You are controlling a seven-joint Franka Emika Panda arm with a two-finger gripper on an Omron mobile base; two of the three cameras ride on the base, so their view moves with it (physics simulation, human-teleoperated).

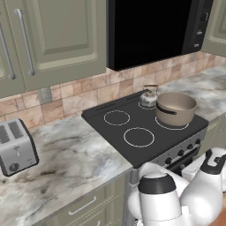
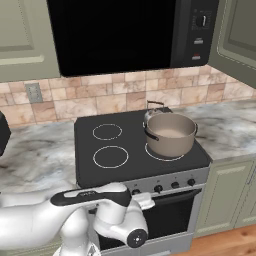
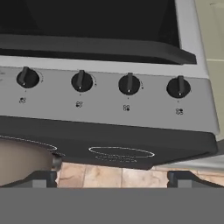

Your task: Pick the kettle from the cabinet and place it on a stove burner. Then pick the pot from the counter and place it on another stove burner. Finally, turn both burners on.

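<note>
The taupe pot (image 1: 175,108) (image 2: 170,133) sits on the front right burner of the black cooktop (image 1: 132,126). Just behind it, the small silver kettle (image 1: 148,98) (image 2: 151,114) stands on the back right burner. The two left burners (image 1: 116,117) (image 2: 110,156) are bare. My gripper (image 3: 113,180) is open with nothing between its fingertips (image 3: 41,179). It points at the stove's grey front panel, where several black knobs (image 3: 129,84) stand in a row. The hand view is upside down, so the pot (image 3: 17,162) appears at its lower left.
A black microwave (image 1: 150,31) hangs above the stove. A silver toaster (image 1: 15,145) stands on the marbled counter (image 1: 66,154) to the left. Olive-green cabinets (image 1: 57,39) line the wall, and one door (image 2: 240,35) angles out at the upper right. The oven handle (image 3: 87,43) runs beside the knobs.
</note>
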